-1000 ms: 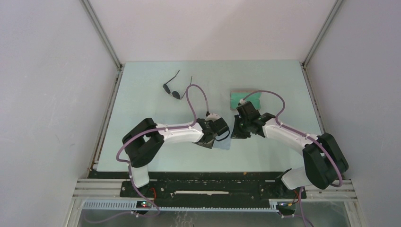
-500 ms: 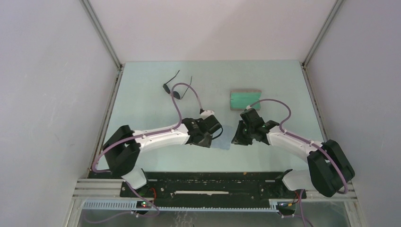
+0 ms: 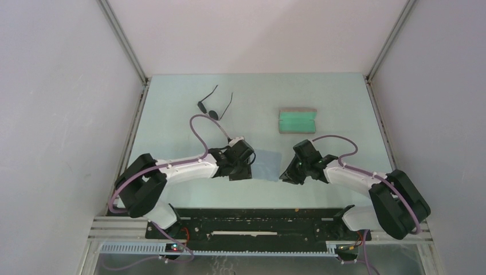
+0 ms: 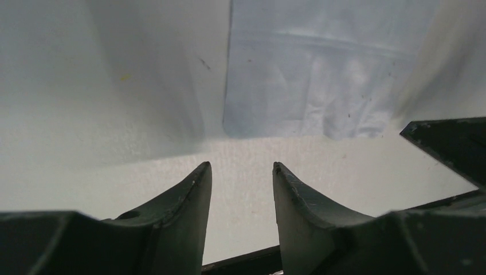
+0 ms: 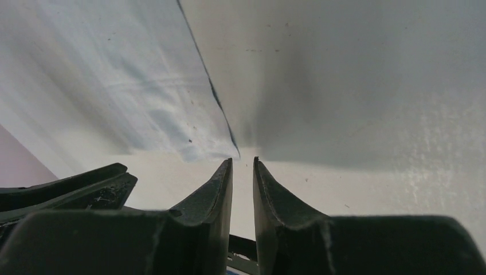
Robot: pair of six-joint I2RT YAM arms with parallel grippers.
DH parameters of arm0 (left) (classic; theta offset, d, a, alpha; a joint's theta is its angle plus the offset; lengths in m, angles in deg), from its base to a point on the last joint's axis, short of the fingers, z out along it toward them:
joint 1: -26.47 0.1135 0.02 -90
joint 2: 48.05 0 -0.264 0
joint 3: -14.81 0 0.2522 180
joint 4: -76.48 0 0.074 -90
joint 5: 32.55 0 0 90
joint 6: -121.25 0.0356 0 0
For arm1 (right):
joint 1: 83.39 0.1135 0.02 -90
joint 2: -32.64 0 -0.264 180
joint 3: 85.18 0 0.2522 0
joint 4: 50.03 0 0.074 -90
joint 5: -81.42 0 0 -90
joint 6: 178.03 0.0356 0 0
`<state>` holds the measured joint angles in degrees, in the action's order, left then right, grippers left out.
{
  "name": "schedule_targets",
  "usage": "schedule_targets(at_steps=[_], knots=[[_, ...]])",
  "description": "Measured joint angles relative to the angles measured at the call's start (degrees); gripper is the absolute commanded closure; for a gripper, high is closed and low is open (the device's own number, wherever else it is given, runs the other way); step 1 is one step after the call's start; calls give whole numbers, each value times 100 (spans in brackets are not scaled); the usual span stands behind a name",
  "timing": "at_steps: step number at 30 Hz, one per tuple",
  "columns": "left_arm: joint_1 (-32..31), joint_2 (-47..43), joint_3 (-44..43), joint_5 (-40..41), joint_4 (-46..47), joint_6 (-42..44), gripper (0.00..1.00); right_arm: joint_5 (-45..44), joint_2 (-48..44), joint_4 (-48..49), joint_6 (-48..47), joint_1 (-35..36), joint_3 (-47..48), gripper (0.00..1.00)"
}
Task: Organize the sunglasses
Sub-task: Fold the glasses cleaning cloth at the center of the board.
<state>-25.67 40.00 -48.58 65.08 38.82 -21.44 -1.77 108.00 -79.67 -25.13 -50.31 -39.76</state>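
Note:
The sunglasses (image 3: 209, 109), thin black wire with dark oval lenses, lie at the far left of the table with their temple arms spread, well beyond both arms. A light blue cloth (image 3: 267, 165) lies flat between the grippers; it also shows ahead in the left wrist view (image 4: 315, 74) and the right wrist view (image 5: 114, 86). My left gripper (image 3: 250, 167) (image 4: 240, 167) stands open and empty at the cloth's left edge. My right gripper (image 3: 285, 173) (image 5: 243, 160) sits low at the cloth's right edge, its jaws a narrow gap apart with nothing between them.
A grey oblong case with green lining (image 3: 297, 121) lies open beyond the right arm. White walls and metal rails (image 3: 133, 123) border the table on both sides. The black rail (image 3: 258, 215) at the near edge runs just behind both grippers.
The cloth, partly hidden by the left gripper before, still lies spread flat and now shows more. The right gripper has drawn slightly back toward the near edge; it has opened a little.

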Motion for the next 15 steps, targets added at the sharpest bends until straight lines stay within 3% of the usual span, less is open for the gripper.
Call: schedule_targets(at_steps=[11, 15], knots=[[291, 122, 422, -369, 761, -490, 59, 487, 584, 608, 271, 9, 0, 73], [354, 219, 444, -511, 1045, -581, 65, 533, 638, 713, 319, 33, 0, 75]])
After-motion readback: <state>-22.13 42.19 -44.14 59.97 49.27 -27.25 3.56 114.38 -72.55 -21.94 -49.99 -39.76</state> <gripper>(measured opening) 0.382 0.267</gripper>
